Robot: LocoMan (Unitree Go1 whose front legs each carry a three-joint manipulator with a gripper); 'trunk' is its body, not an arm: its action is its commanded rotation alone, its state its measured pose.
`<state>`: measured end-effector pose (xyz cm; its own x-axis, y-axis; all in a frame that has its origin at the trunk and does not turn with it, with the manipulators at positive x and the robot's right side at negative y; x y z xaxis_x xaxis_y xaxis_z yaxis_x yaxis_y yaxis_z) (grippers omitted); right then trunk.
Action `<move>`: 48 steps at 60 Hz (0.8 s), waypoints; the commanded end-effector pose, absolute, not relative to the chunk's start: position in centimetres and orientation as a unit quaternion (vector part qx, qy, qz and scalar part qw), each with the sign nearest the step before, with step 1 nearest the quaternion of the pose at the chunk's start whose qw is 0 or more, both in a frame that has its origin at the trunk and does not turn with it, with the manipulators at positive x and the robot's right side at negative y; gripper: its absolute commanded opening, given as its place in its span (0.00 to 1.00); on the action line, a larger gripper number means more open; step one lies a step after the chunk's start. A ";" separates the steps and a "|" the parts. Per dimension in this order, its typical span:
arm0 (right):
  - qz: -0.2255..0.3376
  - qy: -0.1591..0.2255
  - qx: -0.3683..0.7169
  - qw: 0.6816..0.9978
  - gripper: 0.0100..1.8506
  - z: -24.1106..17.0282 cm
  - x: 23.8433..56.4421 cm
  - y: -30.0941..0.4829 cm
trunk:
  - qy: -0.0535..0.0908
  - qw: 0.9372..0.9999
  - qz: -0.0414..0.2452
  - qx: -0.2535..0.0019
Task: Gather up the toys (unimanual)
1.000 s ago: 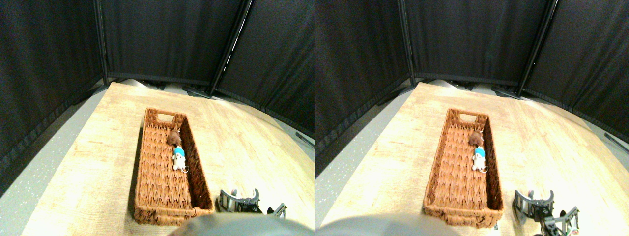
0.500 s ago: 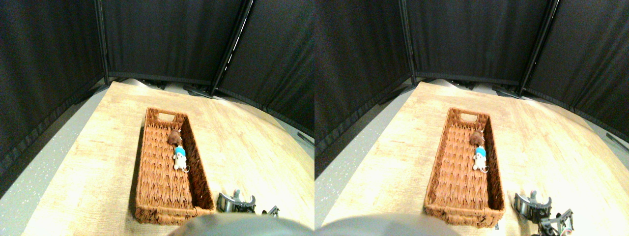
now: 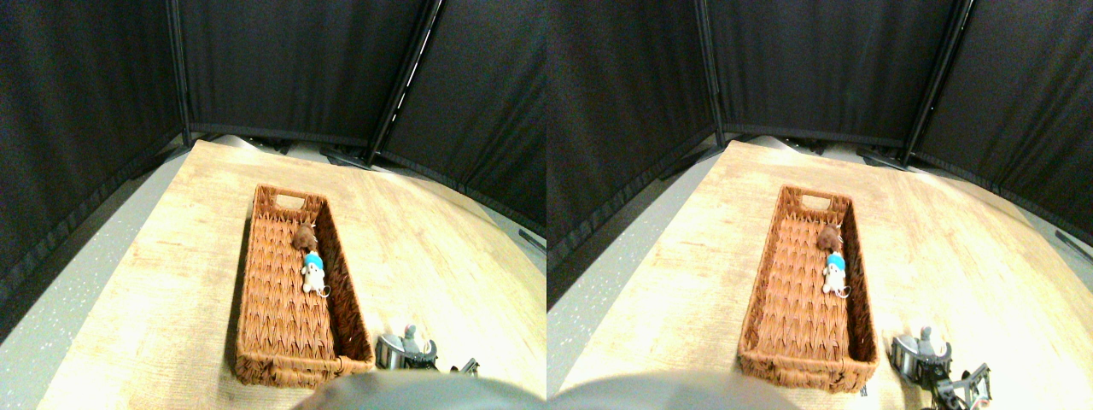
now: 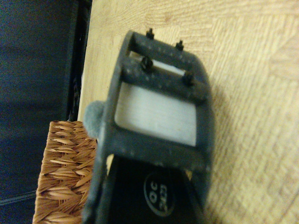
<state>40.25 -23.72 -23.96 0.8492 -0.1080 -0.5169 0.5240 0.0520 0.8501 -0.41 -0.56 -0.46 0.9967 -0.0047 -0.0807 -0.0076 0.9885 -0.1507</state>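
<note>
Heads up: your pincer (image 3: 410, 352) at lower right looks clamped on a grey toy (image 3: 411, 334), just right of the basket (image 3: 256, 342), so that rim could snag it loose.

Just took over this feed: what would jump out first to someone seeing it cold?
The long wicker basket on the pale wooden table stands out first. Two plush toys lie along its right wall: a brown toy and, just nearer, a white-and-blue toy. At the basket's near right corner, the right gripper sits low over the table with a small grey toy at it; black curtains ring the scene.
</note>
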 end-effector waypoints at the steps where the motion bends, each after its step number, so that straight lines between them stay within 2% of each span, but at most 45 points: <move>1: -0.229 0.142 0.650 0.711 0.41 -23.7 40.7 -23.5 | 0.051 0.995 0.010 -0.089; 5: -0.233 0.133 0.643 0.717 0.33 -23.7 40.9 -23.4 | 0.051 0.995 0.011 -0.089; 7: -0.237 0.126 0.624 0.734 0.22 -23.6 41.0 -23.3 | 0.050 0.995 0.010 -0.089; 8: -0.237 0.126 0.624 0.734 0.22 -23.6 41.0 -23.3 | 0.050 0.995 0.010 -0.089; 10: -0.245 0.110 0.599 0.755 0.07 -23.5 41.1 -23.2 | 0.050 0.995 0.010 -0.089; 11: -0.252 0.105 0.588 0.762 0.03 -23.4 41.2 -23.1 | 0.050 0.995 0.010 -0.089; 12: -0.259 0.103 0.576 0.769 0.03 -23.3 41.2 -23.1 | 0.050 0.995 0.010 -0.089; 22: -0.254 0.061 0.600 0.756 0.03 -22.3 41.7 -23.3 | 0.048 0.995 0.011 -0.089; 26: -0.243 0.058 0.588 0.770 0.03 -21.7 41.9 -23.3 | 0.048 0.995 0.011 -0.090; 27: -0.238 0.057 0.588 0.771 0.03 -21.6 42.1 -23.3 | 0.042 0.995 0.010 -0.090; 36: -0.234 0.050 0.586 0.774 0.03 -20.3 42.5 -23.1 | 0.042 0.995 0.005 -0.089; 41: -0.233 0.041 0.569 0.788 0.03 -18.9 43.0 -23.0 | 0.042 0.995 0.006 -0.088; 45: -0.219 0.028 0.571 0.791 0.03 -18.1 43.6 -22.8 | 0.037 0.996 0.005 -0.087; 48: -0.190 0.023 0.561 0.806 0.03 -17.3 44.3 -22.6 | 0.036 0.996 0.005 -0.087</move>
<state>43.38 -22.83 -19.06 0.8957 -0.2948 -0.3329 0.4108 0.2618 0.8733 -0.13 -0.50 -0.37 0.9969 -0.0003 -0.0785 -0.0118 0.9880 -0.1541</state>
